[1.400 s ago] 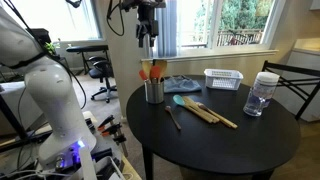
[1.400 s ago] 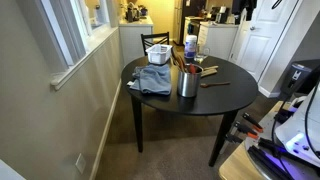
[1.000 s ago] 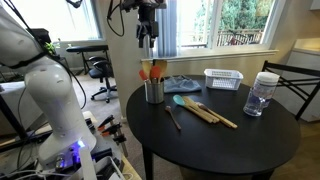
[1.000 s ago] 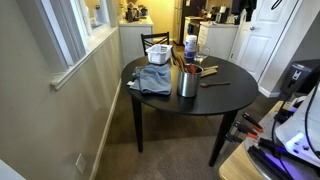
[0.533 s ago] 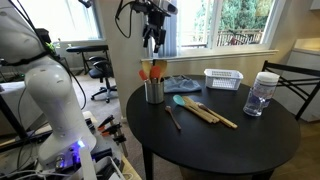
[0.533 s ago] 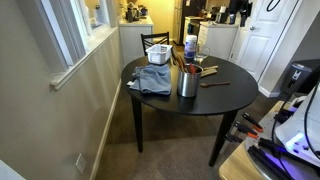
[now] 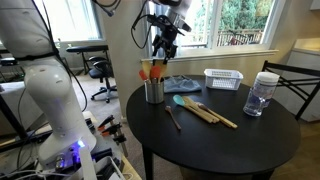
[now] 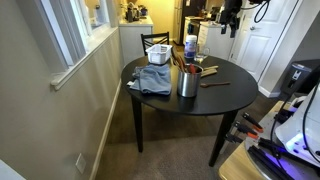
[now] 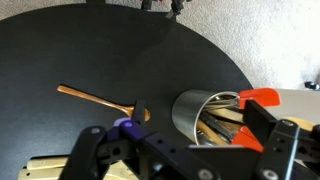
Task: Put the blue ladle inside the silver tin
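Observation:
The blue ladle [image 7: 181, 100] lies flat on the round black table [image 7: 230, 140], its turquoise head close to the right of the silver tin [image 7: 154, 91]. The tin stands upright with orange-red utensils in it, and it shows in both exterior views [image 8: 188, 82] and the wrist view [image 9: 205, 115]. My gripper [image 7: 165, 53] hangs high above the tin and ladle, open and empty, also seen in an exterior view [image 8: 229, 27]. In the wrist view its fingers [image 9: 185, 150] stand wide apart at the bottom edge. The ladle is hidden there.
Pale wooden spatulas [image 7: 212, 114] lie next to the ladle, and a thin dark-handled utensil [image 7: 172, 117] lies in front of the tin. A white slatted basket [image 7: 224, 78], a clear jar [image 7: 261, 95] and a grey cloth [image 7: 184, 84] sit further back. A chair [image 7: 295, 80] stands beside the table.
The gripper has swung to the right and slightly lower, from left of the tin to above the tin and ladle. Nothing on the table has moved.

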